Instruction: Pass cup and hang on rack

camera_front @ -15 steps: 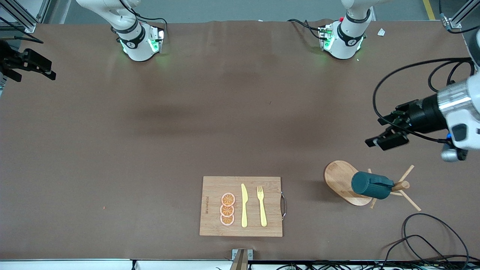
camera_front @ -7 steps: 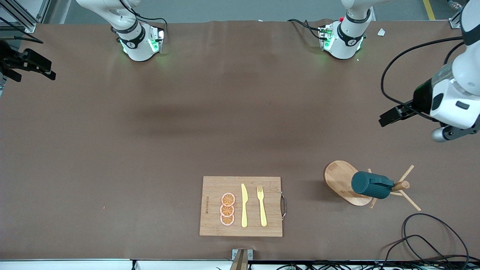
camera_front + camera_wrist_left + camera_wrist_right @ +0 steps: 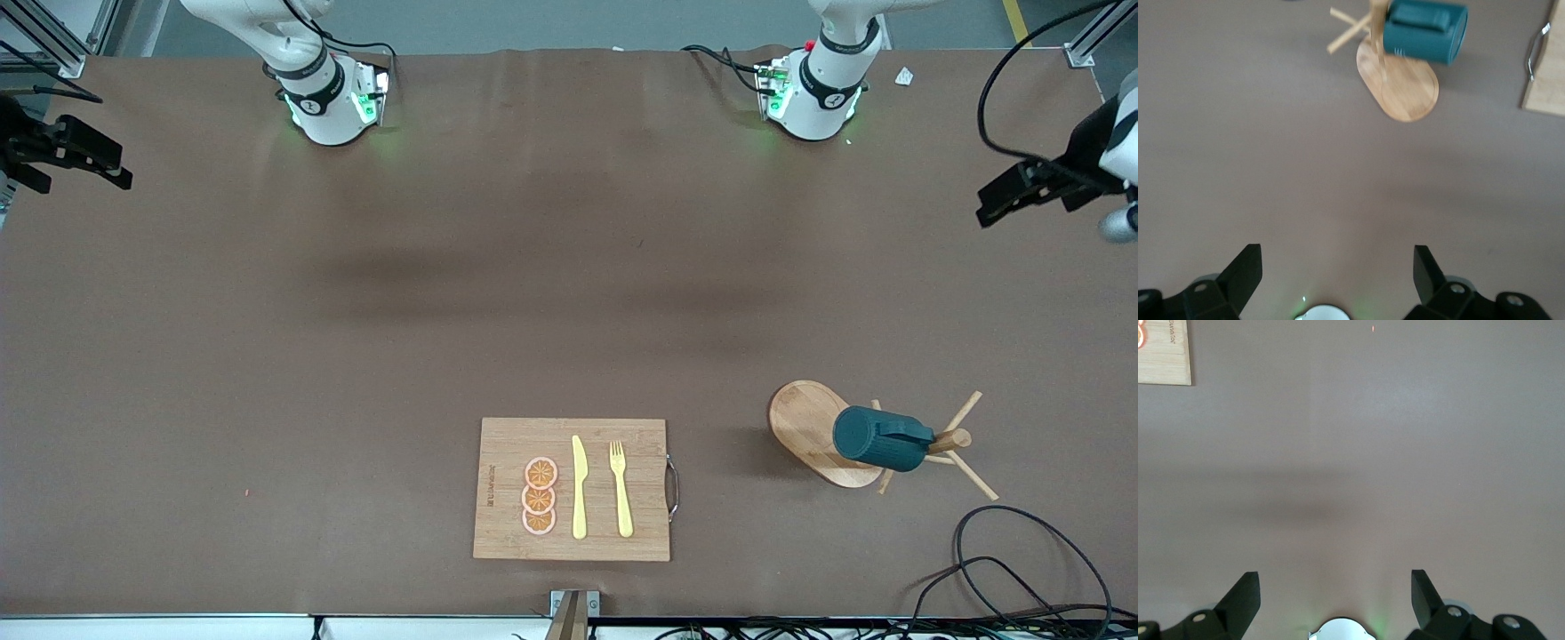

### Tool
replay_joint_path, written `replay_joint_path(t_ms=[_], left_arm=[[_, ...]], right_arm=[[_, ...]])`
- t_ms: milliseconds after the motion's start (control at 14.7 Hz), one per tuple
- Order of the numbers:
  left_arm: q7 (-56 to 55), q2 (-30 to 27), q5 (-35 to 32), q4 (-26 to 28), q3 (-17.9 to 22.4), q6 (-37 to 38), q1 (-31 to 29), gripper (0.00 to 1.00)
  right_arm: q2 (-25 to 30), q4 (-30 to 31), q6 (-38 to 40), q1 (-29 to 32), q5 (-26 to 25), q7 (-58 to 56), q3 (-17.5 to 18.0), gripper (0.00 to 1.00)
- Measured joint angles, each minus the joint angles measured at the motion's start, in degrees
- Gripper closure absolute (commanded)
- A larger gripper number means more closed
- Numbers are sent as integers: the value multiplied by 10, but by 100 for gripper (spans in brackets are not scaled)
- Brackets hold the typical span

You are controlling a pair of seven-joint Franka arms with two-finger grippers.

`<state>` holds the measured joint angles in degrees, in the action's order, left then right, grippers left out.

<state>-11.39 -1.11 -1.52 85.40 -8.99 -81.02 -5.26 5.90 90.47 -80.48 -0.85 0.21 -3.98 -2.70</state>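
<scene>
The dark teal cup (image 3: 880,439) hangs by its handle on a peg of the bamboo rack (image 3: 809,428), which stands toward the left arm's end of the table, near the front camera. In the left wrist view the cup (image 3: 1425,31) and the rack (image 3: 1399,87) show far off. My left gripper (image 3: 1000,201) is open and empty, high over the table's edge at the left arm's end, well apart from the rack; its fingers (image 3: 1245,267) frame bare table. My right gripper (image 3: 76,160) is open and empty at the right arm's end, waiting; the right wrist view shows its fingers (image 3: 1245,590) over bare table.
A wooden cutting board (image 3: 507,444) with orange slices (image 3: 539,496), a yellow knife (image 3: 579,487) and a yellow fork (image 3: 620,484) lies near the front edge. Black cables (image 3: 1005,569) loop near the rack. The board's corner shows in the right wrist view (image 3: 1165,360).
My left gripper has drawn away from the rack, rising and moving toward the arm bases and the table's edge. The cup stays hung on the rack. The right arm has not moved.
</scene>
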Motion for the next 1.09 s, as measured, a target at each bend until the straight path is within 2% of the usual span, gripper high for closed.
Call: replay_joint_path(t_ms=[136, 272, 612, 1089], left_arm=[[34, -27, 18, 38, 39, -3, 12, 0], [42, -41, 22, 62, 53, -14, 24, 0], [42, -65, 22, 104, 33, -40, 54, 0], [44, -72, 21, 109, 24, -43, 53, 0]], right_arm=[[0, 0, 0, 0, 0, 0, 0, 0], [0, 0, 0, 0, 0, 0, 0, 0], [0, 0, 0, 0, 0, 0, 0, 0], [0, 0, 0, 0, 0, 0, 0, 0]])
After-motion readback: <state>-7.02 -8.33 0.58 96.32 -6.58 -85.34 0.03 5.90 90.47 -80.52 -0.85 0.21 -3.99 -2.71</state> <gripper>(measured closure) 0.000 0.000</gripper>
